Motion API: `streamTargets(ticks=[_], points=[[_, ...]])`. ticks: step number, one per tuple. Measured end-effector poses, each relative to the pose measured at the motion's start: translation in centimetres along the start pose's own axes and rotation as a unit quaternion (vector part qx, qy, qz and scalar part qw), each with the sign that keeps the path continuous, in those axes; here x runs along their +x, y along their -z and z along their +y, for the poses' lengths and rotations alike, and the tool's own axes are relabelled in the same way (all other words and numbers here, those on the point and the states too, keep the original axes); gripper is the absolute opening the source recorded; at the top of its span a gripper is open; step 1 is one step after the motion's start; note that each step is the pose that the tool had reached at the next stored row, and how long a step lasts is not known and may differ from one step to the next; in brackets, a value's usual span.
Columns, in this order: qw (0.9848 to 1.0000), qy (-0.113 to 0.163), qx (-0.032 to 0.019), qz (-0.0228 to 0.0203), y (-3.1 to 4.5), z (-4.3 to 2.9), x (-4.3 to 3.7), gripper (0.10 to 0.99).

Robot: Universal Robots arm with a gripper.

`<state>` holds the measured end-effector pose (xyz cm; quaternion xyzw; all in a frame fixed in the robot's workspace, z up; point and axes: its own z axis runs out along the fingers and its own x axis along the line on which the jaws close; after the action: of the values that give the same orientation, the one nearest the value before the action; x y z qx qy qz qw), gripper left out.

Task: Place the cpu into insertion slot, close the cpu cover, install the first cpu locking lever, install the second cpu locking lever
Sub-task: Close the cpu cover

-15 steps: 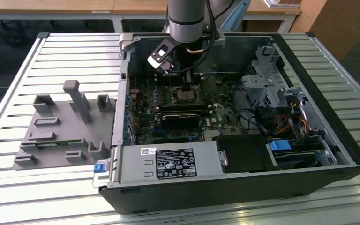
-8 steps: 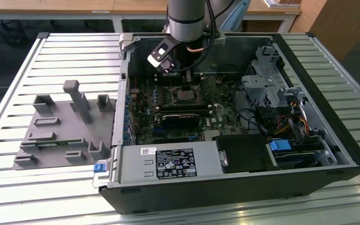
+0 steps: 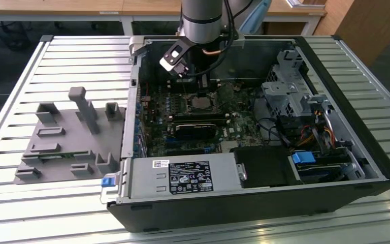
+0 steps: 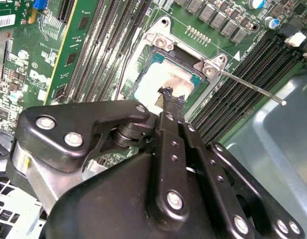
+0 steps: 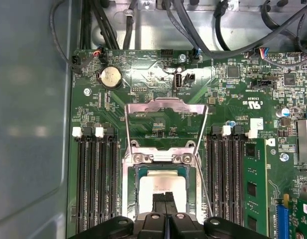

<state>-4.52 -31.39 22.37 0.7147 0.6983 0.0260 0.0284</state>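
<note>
Silver cpu [image 5: 160, 180] sits in insertion slot [image 5: 127, 199] under the tool [image 5: 165, 197], tips together; we find cpu cover [image 5: 165, 104] open beyond, allowing access.

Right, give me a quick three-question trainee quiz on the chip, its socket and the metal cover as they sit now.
1. True or false: the chip already lies in the socket.
2. Pick one. The cover is: A) shut down flat over the chip; B) swung open, leaving the chip's top bare; C) held in the gripper.
3. Fill the gap: in both wrist views the shut gripper's tip is over the ____.

Key: 1 true; 2 B; 3 chip.
</note>
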Motion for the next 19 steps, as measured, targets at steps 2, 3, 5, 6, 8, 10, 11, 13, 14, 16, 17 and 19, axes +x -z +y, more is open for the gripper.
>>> streamTargets(ticks=[2,3,5,6,8,10,11,13,14,16,17,19], points=[[1.0000,0.000,0.0001,0.0002,0.15,0.01,0.00,0.106],[1.0000,0.000,0.0002,0.0002,0.24,0.02,0.00,0.106],[1.0000,0.000,0.0004,0.0002,0.38,0.03,0.00,0.106],[1.0000,0.000,0.0004,0.0003,0.43,0.04,0.00,0.106],[1.0000,0.000,0.0006,0.0003,0.56,0.05,0.00,0.106],[1.0000,0.000,0.0005,0.0005,0.57,0.05,0.00,0.106],[1.0000,0.000,0.0005,0.0004,0.59,0.05,0.00,0.106],[1.0000,0.000,0.0006,0.0002,0.65,0.05,0.00,0.106],[1.0000,0.000,0.0007,0.0002,0.71,0.06,-0.01,0.106],[1.0000,0.000,0.0006,0.0003,0.90,0.07,0.00,0.106],[1.0000,0.000,0.0006,0.0005,1.03,0.08,0.00,0.106],[1.0000,0.000,0.0006,0.0011,1.43,0.11,0.00,0.106]])
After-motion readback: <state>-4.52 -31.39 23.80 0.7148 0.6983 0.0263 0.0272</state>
